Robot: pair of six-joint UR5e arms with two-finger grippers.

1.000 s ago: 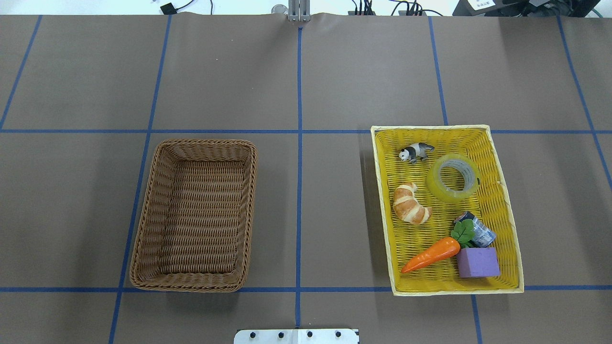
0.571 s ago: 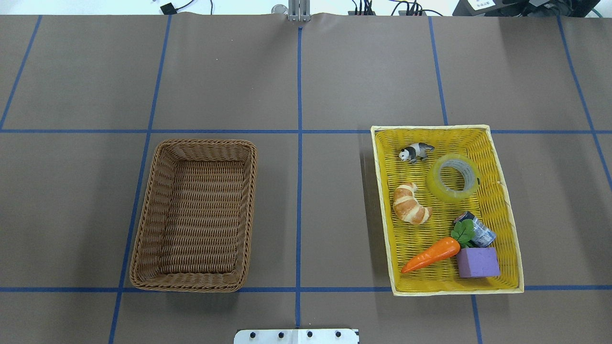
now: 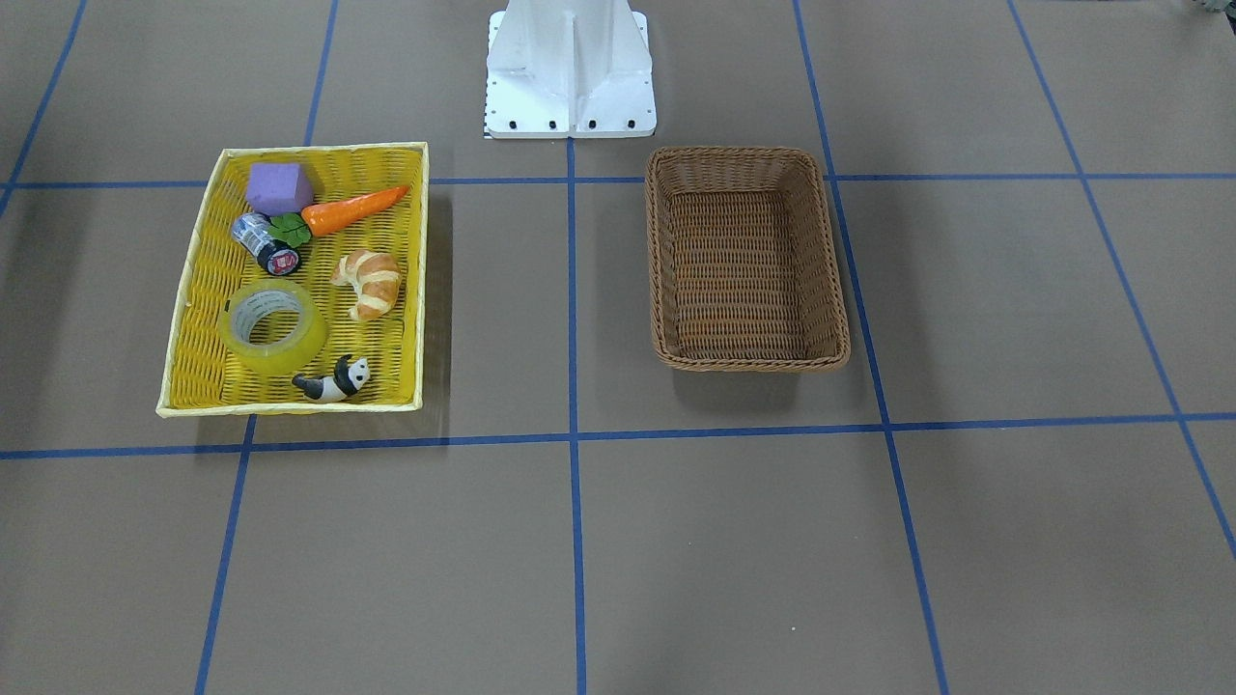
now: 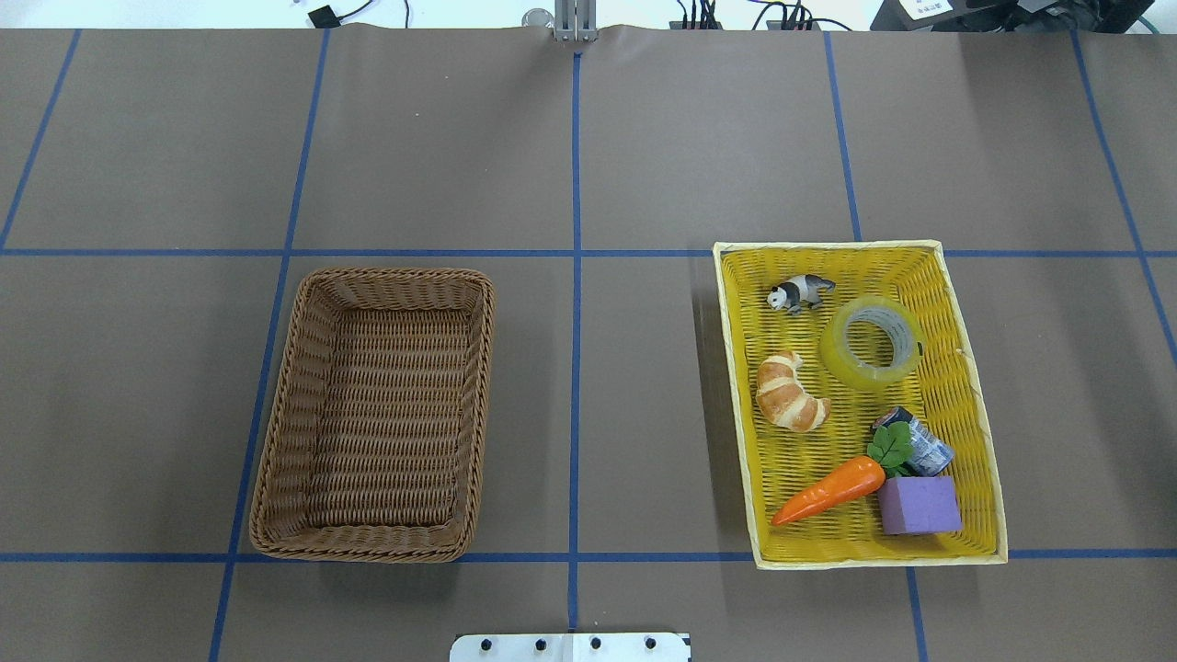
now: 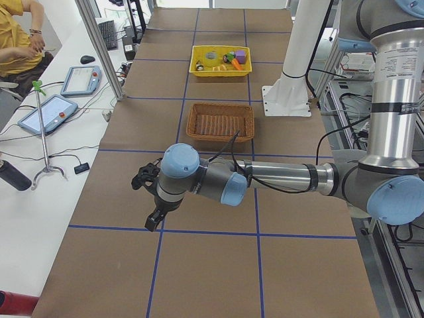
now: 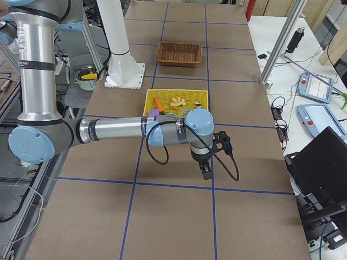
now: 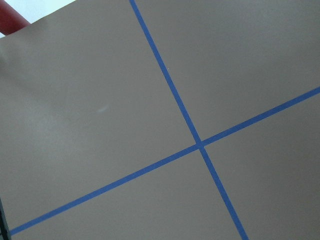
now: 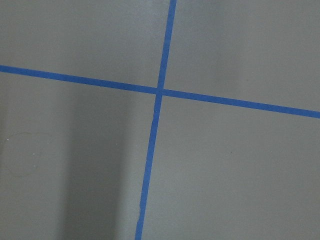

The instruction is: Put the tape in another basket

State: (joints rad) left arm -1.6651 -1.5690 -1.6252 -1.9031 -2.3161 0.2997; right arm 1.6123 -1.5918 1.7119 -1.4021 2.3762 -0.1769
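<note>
The tape [image 4: 841,357], a yellowish translucent roll with a grey-white core, lies flat in the yellow basket [image 4: 975,405] on the overhead view's right; in the front-facing view the tape [image 3: 282,355] is at the left. The brown wicker basket [image 4: 276,441] stands empty on the left, and in the front-facing view [image 3: 744,154] right of centre. My left gripper [image 5: 154,222] hangs over bare table far from both baskets, only in the exterior left view. My right gripper [image 6: 206,172] shows only in the exterior right view, past the yellow basket. I cannot tell if either is open or shut.
The yellow basket also holds a toy panda [image 4: 798,292], a croissant [image 4: 789,393], a carrot [image 4: 828,490], a purple block [image 4: 918,505] and a small silver cylinder [image 4: 924,448]. The robot's white base [image 3: 570,68] stands behind the baskets. Both wrist views show mostly brown table with blue lines.
</note>
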